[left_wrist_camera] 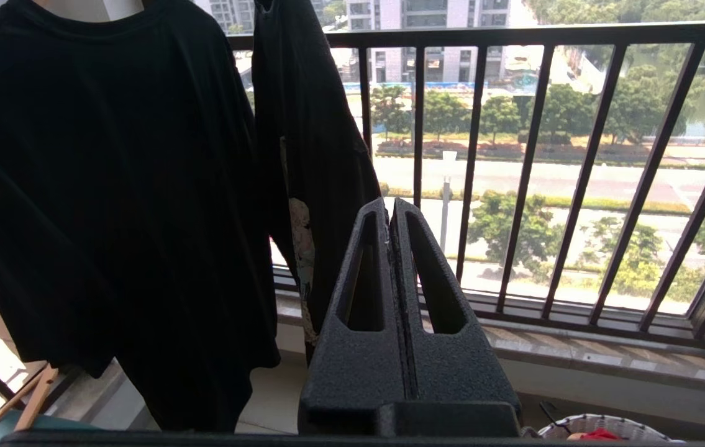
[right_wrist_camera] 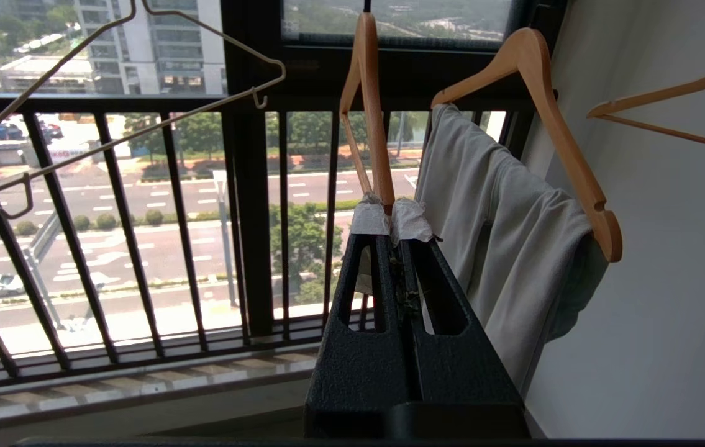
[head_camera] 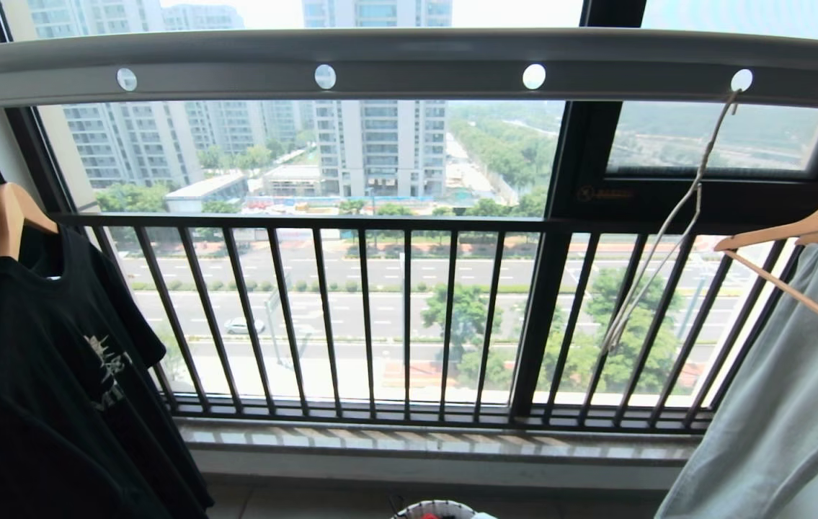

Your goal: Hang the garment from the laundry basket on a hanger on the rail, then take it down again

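The left end effector (left_wrist_camera: 391, 208) is seen pressed together with nothing between its fingers, held low before the black T-shirt (left_wrist_camera: 104, 186). The right end effector (right_wrist_camera: 389, 220) is likewise pressed together and empty, its tips wrapped in white tape, just in front of a wooden hanger (right_wrist_camera: 368, 105).

The hanger (head_camera: 657, 238), one thin white wire piece, is hooked in the rightmost hole of the rail (head_camera: 409, 61) and hangs edge-on, its long axis slanting down from upper right towards lower centre-right. The rail runs across the top of the head view, five round holes counted.

At the bottom edge, one laundry basket (head_camera: 416, 509) is glimpsed, with a sliver of the red garment (head_camera: 439, 515) inside. A pale grey garment (head_camera: 783, 404) fills the lower right.
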